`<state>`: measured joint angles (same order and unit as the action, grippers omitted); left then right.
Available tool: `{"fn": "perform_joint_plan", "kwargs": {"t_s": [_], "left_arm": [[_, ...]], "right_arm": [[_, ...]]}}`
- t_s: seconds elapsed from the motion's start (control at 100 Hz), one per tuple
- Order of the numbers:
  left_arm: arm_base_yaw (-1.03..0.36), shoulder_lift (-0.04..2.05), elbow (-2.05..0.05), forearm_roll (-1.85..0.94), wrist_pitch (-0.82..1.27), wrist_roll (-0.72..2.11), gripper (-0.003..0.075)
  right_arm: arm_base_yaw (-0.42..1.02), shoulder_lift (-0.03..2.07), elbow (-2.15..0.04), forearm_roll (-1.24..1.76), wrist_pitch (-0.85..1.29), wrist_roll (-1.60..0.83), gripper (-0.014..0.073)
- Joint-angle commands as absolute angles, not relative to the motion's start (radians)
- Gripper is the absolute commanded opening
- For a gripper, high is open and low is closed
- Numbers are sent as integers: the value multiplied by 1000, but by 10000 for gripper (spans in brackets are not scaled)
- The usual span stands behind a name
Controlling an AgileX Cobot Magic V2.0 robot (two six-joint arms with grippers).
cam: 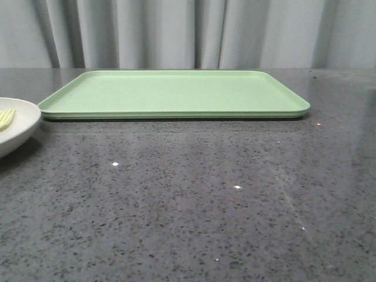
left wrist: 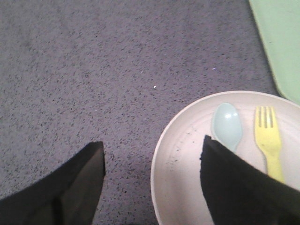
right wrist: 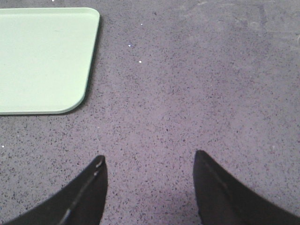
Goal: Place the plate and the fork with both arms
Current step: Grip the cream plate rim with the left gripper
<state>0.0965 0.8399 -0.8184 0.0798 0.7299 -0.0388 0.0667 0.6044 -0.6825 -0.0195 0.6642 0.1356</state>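
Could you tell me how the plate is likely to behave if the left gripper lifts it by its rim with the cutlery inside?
The plate looks rigid, so it should lift without flexing. It looks smooth, so the fork and spoon lying loose in it would probably slide if it tilts. The left gripper is still part open above the table, not yet at the rim; gripped at one edge, the far side may dip.

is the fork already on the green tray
No, the fork lies in the plate beside the spoon, off the tray.
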Motion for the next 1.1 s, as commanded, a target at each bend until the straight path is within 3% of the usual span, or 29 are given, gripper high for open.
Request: {"fn": "perform_joint_plan", "kwargs": {"t_s": [0.0,0.36,0.9,1.09], "left_arm": [[140,898,-889,67,714,-58,429],[173,1157,-976,-28,887,59,429],[173,1356,-976,-46,907,80,426],[173,1365,-976,-46,910,82,349]], "right_arm": [[65,612,-717,-23,606,126,425],[65,612,-717,-23,628,126,425],[65,612,-717,-23,628,126,424],[65,612,-717,-23,628,126,424]]}}
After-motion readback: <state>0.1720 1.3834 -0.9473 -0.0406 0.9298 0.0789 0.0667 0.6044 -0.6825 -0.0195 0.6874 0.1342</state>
